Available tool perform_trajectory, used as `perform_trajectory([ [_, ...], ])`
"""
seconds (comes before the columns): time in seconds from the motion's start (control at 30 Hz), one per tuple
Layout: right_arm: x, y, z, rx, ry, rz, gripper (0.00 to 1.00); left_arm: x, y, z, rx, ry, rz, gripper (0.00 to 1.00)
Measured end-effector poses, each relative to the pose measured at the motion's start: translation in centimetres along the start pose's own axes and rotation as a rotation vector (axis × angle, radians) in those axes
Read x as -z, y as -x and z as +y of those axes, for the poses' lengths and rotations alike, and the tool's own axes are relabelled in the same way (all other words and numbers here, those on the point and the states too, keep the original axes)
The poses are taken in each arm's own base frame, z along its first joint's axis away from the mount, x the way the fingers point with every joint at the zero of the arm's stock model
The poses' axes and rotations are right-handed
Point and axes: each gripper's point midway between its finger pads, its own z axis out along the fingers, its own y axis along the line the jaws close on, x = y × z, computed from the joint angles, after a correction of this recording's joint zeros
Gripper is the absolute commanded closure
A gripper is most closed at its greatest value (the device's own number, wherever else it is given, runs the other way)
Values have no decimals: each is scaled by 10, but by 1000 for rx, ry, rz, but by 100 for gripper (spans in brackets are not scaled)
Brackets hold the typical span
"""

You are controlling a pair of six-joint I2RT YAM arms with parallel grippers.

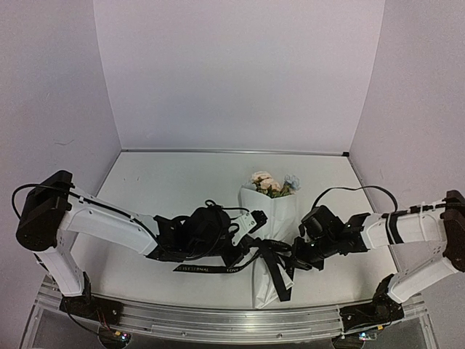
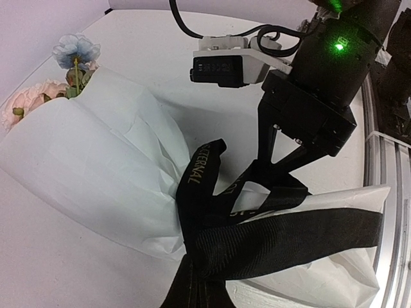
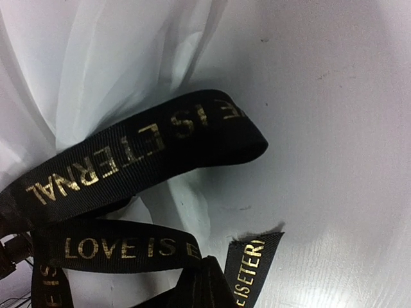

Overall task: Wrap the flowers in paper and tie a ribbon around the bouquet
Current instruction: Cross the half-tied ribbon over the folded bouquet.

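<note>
bouquet [image 1: 270,218]: lies flat mid-table, btwn the 2 arms; blooms at far end, paper tail at near end by the metal rail [image 1: 218,320].
flowers [image 1: 272,183]: peach + one pale blue, sticking out of the cone's far mouth.
paper [image 1: 280,214]: white, wrapped as a cone round the stems; pinched in at the waist, flares again toward near edge.
ribbon [image 1: 277,267]: black w/ gold "LOVE IS ETERNAL"; sits round the cone's waist, loops + loose ends over the paper. One tail runs left on the table [image 1: 167,189] under the L arm, another lies toward near end.
L gripper [image 1: 248,253]: left of the waist, closed. Own fingertips seen in its wrist view, and ribbon strands bunch at that view's bottom edge, so looks pinched on ribbon.
R gripper [image 1: 293,257]: right of the waist, tips brought together on a ribbon loop atop the paper; gripping it.
spacing: the 2 grippers near each other, one each side of the waist.
</note>
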Motion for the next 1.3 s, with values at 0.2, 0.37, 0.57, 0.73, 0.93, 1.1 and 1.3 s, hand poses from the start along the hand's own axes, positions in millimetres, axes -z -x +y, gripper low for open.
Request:
perform_trajectory([
  [0.2, 38, 2, 12, 88, -25, -1, 100, 0, 24, -5, 3, -29, -10, 100],
  [0.37, 75, 12, 34, 184, -35, 20, 100, -12, 46, -12, 33, -62, -11, 100],
  [0.57, 97, 25, 50, 200, -34, 104, 100, -36, 51, -18, 85, -79, 38, 99],
  [0.73, 105, 29, 56, 189, -40, 189, 100, -38, 39, -25, 92, -88, 83, 96],
  [0.93, 115, 26, 64, 217, -51, 255, 100, -36, 9, -36, 69, -104, 139, 81],
  [1.1, 118, 23, 65, 221, -65, 287, 100, -34, -5, -39, 44, -104, 163, 54],
  [1.3, 117, 22, 66, 206, -69, 314, 100, -16, 3, -35, 37, -94, 109, 44],
])
